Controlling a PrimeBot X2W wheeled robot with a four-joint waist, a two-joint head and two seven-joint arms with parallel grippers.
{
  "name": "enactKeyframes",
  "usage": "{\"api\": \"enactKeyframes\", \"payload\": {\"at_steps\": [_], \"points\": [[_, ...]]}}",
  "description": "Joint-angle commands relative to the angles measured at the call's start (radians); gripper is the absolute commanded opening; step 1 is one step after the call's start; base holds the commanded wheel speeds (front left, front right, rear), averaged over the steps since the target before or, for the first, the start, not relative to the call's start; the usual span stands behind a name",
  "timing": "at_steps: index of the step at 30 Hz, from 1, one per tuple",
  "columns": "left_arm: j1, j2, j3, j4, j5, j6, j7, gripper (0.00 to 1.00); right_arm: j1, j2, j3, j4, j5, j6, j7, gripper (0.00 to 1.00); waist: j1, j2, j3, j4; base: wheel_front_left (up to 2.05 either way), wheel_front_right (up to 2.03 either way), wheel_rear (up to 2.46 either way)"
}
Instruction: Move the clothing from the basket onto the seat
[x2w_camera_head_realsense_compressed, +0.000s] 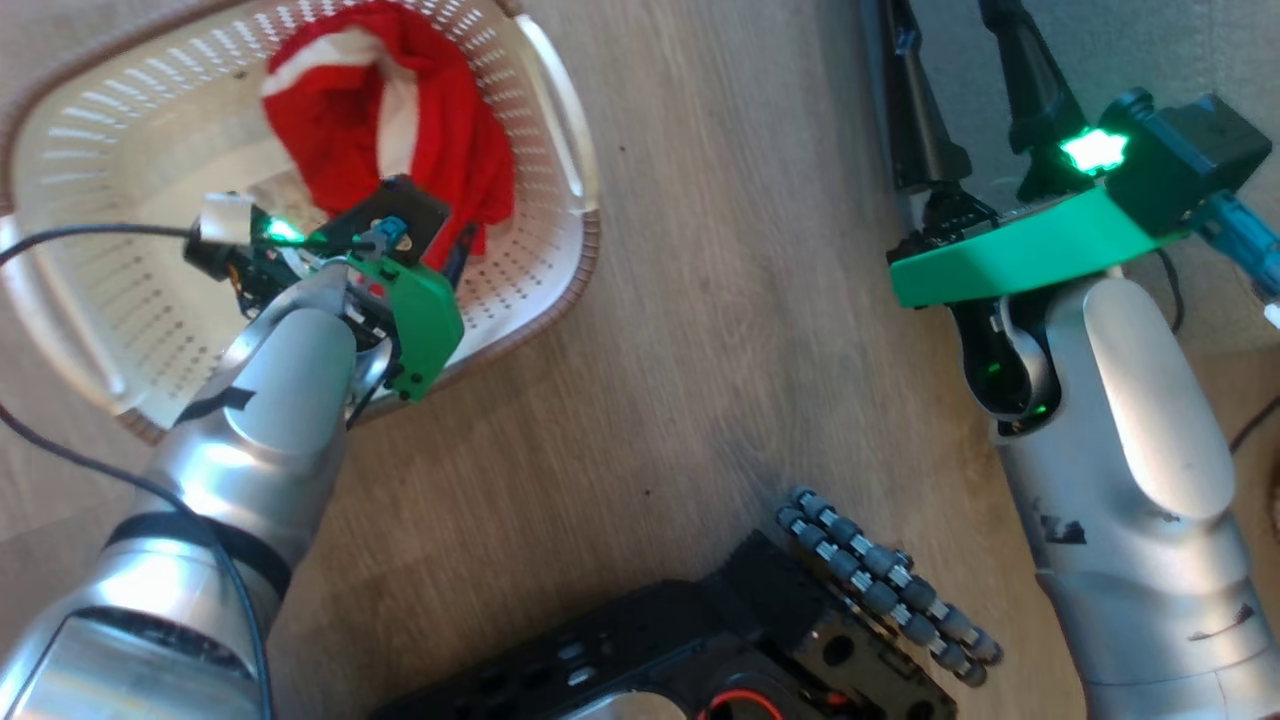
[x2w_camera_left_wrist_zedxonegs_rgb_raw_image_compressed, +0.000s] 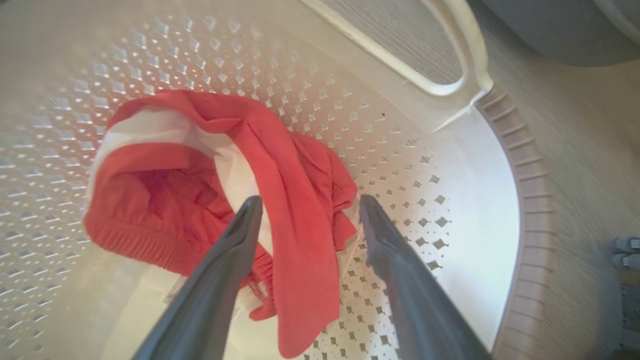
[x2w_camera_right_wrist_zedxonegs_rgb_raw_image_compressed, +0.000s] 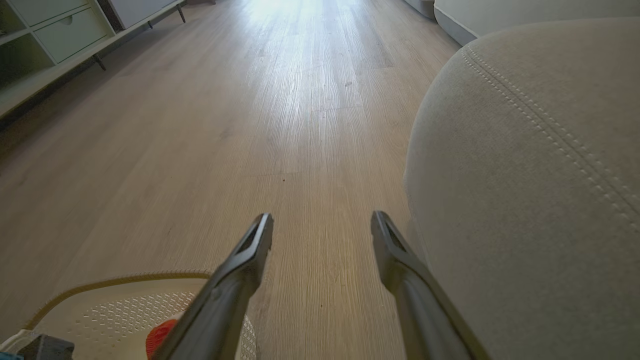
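Note:
The cream basket (x2w_camera_head_realsense_compressed: 560, 250) stands on the floor at the upper left, with the red and white clothing (x2w_camera_head_realsense_compressed: 400, 120) heaped against its far wall. My left gripper (x2w_camera_left_wrist_zedxonegs_rgb_raw_image_compressed: 310, 200) reaches down inside the basket (x2w_camera_left_wrist_zedxonegs_rgb_raw_image_compressed: 450, 165), open, its two fingers on either side of a hanging fold of the clothing (x2w_camera_left_wrist_zedxonegs_rgb_raw_image_compressed: 165, 190). I cannot tell if they touch it. My right gripper (x2w_camera_right_wrist_zedxonegs_rgb_raw_image_compressed: 322, 217) hangs open and empty over bare floor, just left of the grey seat (x2w_camera_right_wrist_zedxonegs_rgb_raw_image_compressed: 525, 175). That seat (x2w_camera_head_realsense_compressed: 1150, 40) fills the upper right corner of the head view. The right wrist view catches the basket's rim (x2w_camera_right_wrist_zedxonegs_rgb_raw_image_compressed: 125, 277).
Wood-plank floor (x2w_camera_head_realsense_compressed: 720, 300) lies between basket and seat. My dark base (x2w_camera_head_realsense_compressed: 700, 650) with a wheel of small grey rollers sits at the bottom. A black cable (x2w_camera_head_realsense_compressed: 90, 232) crosses the basket. A low pale cabinet (x2w_camera_right_wrist_zedxonegs_rgb_raw_image_compressed: 60, 35) stands far off to the left.

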Motion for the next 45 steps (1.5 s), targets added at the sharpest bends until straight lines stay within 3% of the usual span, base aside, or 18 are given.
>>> {"api": "enactKeyframes", "payload": {"at_steps": [1,14,25,26,28,37,45], "points": [[-0.003,0.023,0.003,0.002,-0.005,-0.001,0.0,1.0,0.015,0.011,0.018,-0.037,0.015,0.0,-0.009,1.0,-0.0001,0.0,0.032,-0.033,0.0,0.0,0.0],[-0.066,0.03,-0.08,0.128,-0.024,-0.001,0.053,1.0,0.022,0.011,0.016,-0.089,0.037,0.0,-0.009,1.0,-0.0001,0.0,0.065,-0.051,0.0,0.0,0.0],[-0.097,0.046,-0.125,0.156,0.003,0.029,0.12,1.0,0.035,0.011,0.001,-0.1,0.038,0.0,-0.009,1.0,-0.0001,0.0,0.076,-0.05,0.0,0.0,0.0],[-0.097,0.048,-0.127,0.157,0.001,0.029,0.122,0.76,0.034,0.011,0.001,-0.099,0.039,0.0,-0.009,1.0,-0.0001,0.0,0.076,-0.049,0.0,0.0,0.0],[-0.098,0.05,-0.124,0.159,-0.006,0.03,0.117,0.0,0.03,0.011,0.002,-0.097,0.041,0.0,-0.009,1.0,-0.0001,0.0,0.075,-0.049,0.0,0.0,0.0],[-0.087,0.055,-0.097,0.162,-0.056,0.038,0.048,0.0,-0.013,0.011,0.01,-0.08,0.04,0.0,-0.009,1.0,-0.0001,0.0,0.03,-0.062,0.0,0.0,0.0],[-0.028,0.0,-0.075,0.141,-0.112,0.031,-0.013,0.0,0.009,0.011,-0.036,-0.046,-0.037,0.0,-0.009,1.0,-0.0001,0.0,-0.108,0.015,0.0,0.0,0.0]]}}
